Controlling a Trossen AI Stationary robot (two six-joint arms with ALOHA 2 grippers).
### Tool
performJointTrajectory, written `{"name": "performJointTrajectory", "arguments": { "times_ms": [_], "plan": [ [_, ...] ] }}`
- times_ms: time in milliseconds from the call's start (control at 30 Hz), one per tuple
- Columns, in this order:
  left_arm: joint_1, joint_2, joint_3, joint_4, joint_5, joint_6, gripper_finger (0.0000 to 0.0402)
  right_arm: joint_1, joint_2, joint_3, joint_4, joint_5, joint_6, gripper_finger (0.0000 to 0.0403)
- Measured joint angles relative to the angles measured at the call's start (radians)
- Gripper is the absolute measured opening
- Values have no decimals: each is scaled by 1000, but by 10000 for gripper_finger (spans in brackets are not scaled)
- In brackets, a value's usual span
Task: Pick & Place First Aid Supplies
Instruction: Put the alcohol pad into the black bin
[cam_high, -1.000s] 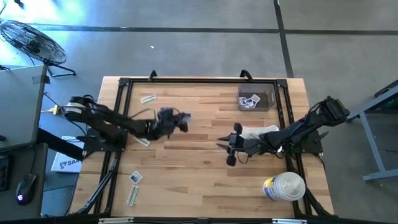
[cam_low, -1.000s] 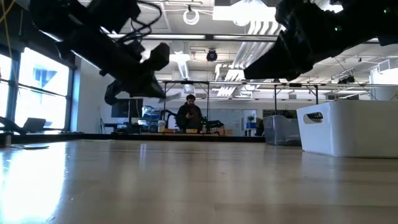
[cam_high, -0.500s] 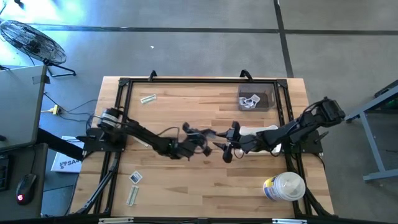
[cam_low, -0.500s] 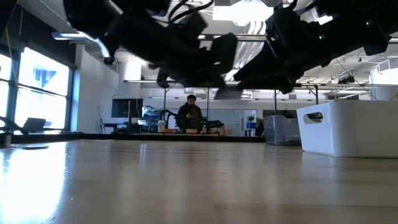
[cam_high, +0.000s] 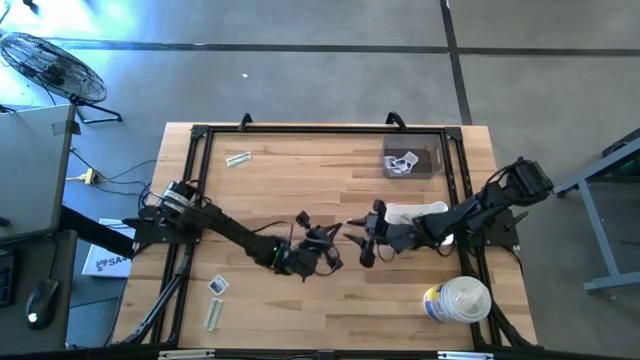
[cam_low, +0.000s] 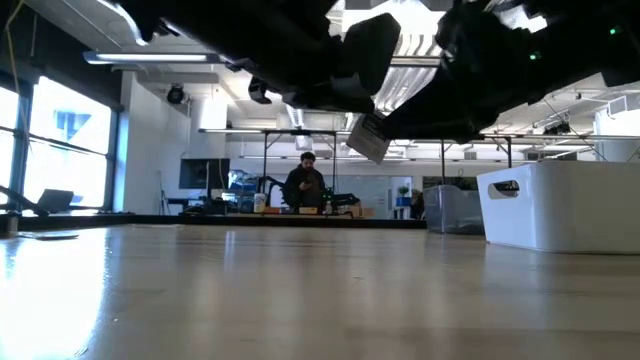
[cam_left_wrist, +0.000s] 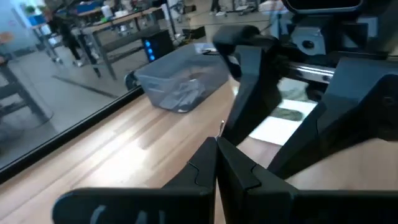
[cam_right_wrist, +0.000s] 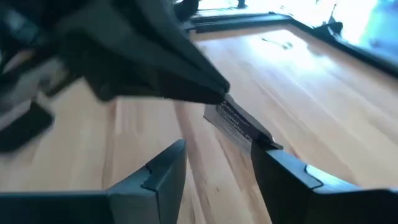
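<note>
Mid-table, left gripper (cam_high: 338, 240) pinches a sachet (cam_right_wrist: 239, 122) — right gripper (cam_high: 358, 240) spread wide around it.

Colours on the bench, as we see them

We list a pale packet (cam_right_wrist: 239, 124) with dark print, pinched in the black left gripper (cam_high: 337, 243) and lying between the black right gripper's (cam_high: 357, 243) fingers; light wood-grain table (cam_high: 300, 180) beneath both; a clear grey bin (cam_high: 410, 161) beyond the right gripper; a white tub (cam_high: 456, 299) with yellow-blue label in front of it.
</note>
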Motion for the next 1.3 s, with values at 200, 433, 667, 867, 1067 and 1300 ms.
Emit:
{"name": "performJointTrajectory", "arguments": {
  "times_ms": [200,433,667,867,1067,1300],
  "plan": [
    [-64,0,0,22,-5,51,0,65,-1,0,-3,8,-224,166],
    [-91,0,0,24,-5,69,0,76,-1,0,3,13,-247,152],
    [-96,0,0,24,40,57,0,76,-1,0,3,9,-247,145],
    [-94,0,0,23,64,43,0,76,-1,0,3,2,-246,151],
    [-102,-1,0,23,63,43,0,76,-1,0,-1,7,-246,158],
    [-106,-1,0,23,59,39,0,76,-1,0,-1,-48,-246,160]
  ]
}}
